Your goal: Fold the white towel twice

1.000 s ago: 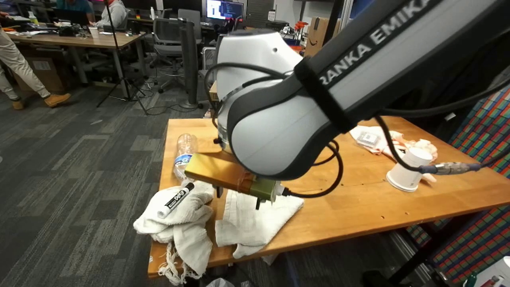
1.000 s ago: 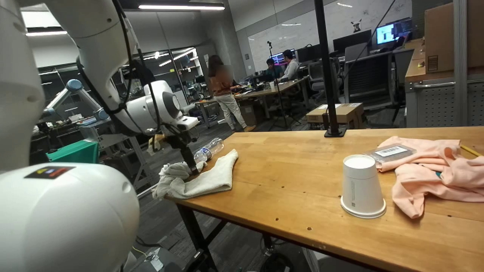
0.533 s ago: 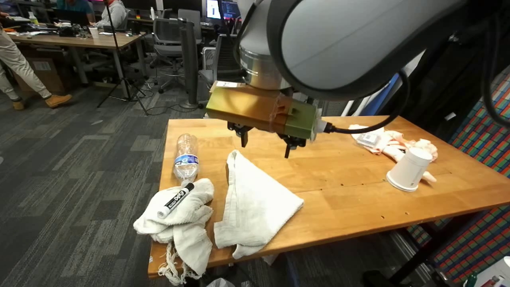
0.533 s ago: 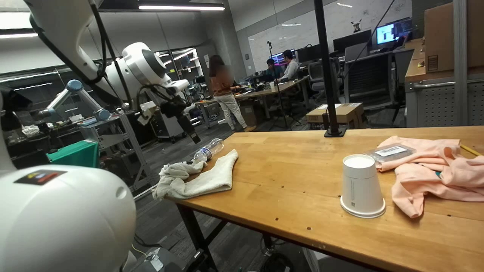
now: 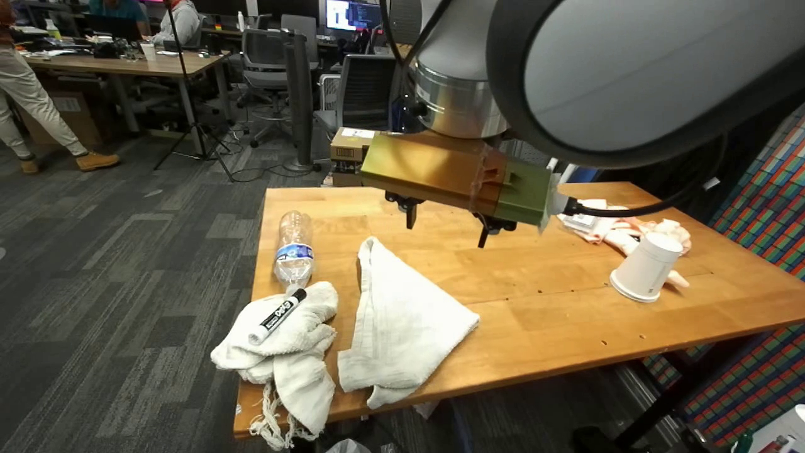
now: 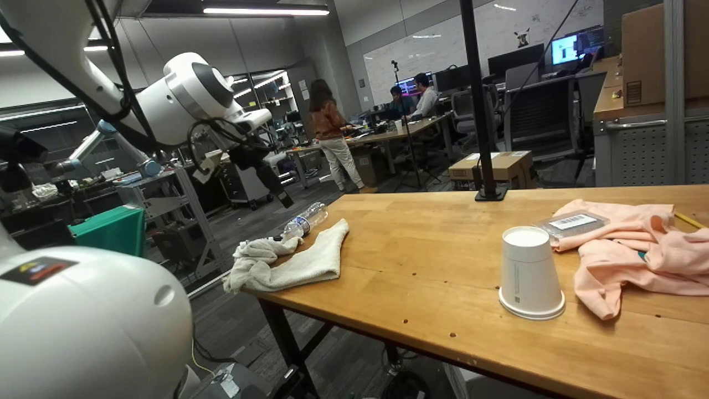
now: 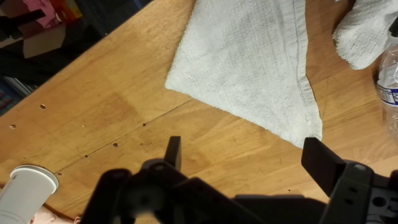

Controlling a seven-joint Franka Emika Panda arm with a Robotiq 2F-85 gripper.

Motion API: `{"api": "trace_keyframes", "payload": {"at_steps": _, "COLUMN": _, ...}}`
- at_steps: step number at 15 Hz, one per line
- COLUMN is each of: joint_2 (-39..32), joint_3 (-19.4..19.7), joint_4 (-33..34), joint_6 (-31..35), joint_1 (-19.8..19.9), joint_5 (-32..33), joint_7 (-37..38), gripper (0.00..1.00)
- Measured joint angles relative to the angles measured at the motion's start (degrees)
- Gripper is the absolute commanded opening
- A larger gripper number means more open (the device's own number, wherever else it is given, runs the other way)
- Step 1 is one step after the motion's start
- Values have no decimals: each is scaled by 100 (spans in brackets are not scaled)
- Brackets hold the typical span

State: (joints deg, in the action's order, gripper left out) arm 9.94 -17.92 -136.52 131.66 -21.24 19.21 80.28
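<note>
The wrist view crops towel (image 7: 248, 65), cup (image 7: 26, 196) and bottle (image 7: 389, 87).

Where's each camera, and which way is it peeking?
In an exterior view: high beside the brown wooden table, facing down at the white cloth towel; white arm, gold gripper show.
In an exterior view: beside the arm, facing across the table past an upside-down white cup; arm at left.
Wrist view: on the arm, facing down at the towel; black fingers show.
Both exterior views share the clear plastic bottle.
</note>
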Motion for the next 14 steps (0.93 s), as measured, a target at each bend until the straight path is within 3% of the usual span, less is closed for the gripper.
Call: {"api": "trace_keyframes", "payload": {"at_steps": 14, "joint_2": 100, "joint_3": -39, "joint_4": -171, "joint_6": 79, "joint_1": 62, "joint_5": 0, "joint_7": 37, "gripper": 100}}
